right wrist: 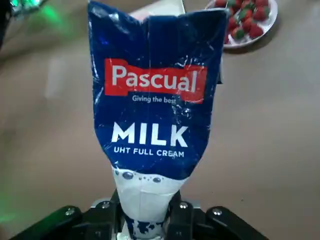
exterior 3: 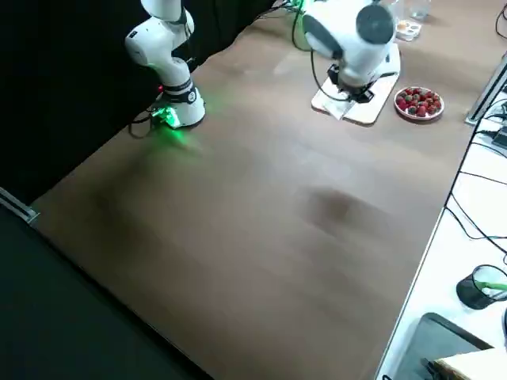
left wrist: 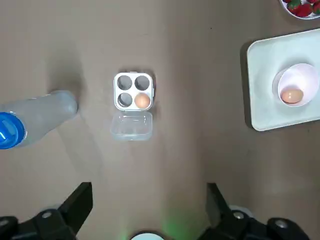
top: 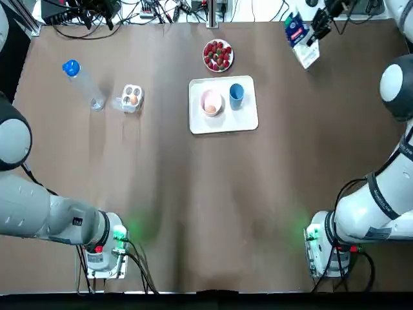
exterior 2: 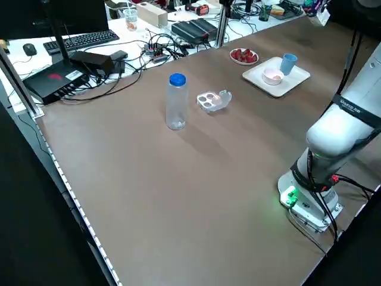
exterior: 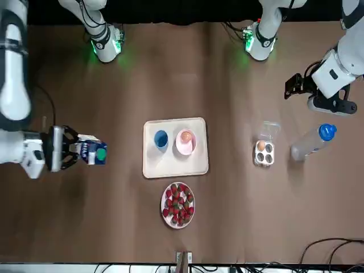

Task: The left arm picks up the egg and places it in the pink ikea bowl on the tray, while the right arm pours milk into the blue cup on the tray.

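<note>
Front view: right gripper [exterior: 77,149] clamped on milk [exterior: 94,153], well apart from tray [exterior: 170,166]. Egg [exterior: 186,136] in pink bowl [exterior: 185,150]. Left gripper [left wrist: 148,195] spread wide, empty, above egg carton [left wrist: 133,91].

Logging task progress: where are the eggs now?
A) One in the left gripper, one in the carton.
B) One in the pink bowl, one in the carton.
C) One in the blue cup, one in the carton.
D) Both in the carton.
B: one egg lies in the pink bowl on the tray, a second egg sits in the carton; the left gripper is open, empty.
</note>
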Tool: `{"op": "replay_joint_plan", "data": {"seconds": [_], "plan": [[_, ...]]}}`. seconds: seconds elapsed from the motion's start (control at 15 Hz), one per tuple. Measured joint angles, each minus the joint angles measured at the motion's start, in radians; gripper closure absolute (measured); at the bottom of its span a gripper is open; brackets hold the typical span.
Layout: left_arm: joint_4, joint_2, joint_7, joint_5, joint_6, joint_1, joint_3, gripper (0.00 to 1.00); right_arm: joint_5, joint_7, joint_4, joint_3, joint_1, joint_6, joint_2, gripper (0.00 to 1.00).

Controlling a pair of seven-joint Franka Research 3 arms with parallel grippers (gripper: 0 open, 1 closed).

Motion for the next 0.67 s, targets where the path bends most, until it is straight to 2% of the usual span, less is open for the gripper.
{"op": "replay_joint_plan", "data": {"seconds": [0.33,0.4,0.47,0.67], "plan": [[-0.002,0.001,0.000,0.000,-0.001,-0.001,-0.001,0.00,0.131,-0.208,-0.040,0.000,-0.151,-0.036,0.048,0.63],[-0.002,0.001,0.000,0.000,-0.001,-0.001,-0.001,0.00,0.168,-0.259,-0.046,0.000,-0.184,-0.052,0.077,0.63],[-0.003,0.001,0.000,0.000,-0.001,-0.001,-0.001,0.00,0.216,-0.365,-0.051,0.000,-0.246,-0.067,0.144,0.63],[-0.003,0.001,0.000,0.000,-0.001,-0.001,-0.001,0.00,0.247,-0.468,-0.050,0.001,-0.297,-0.070,0.215,0.63]]}}
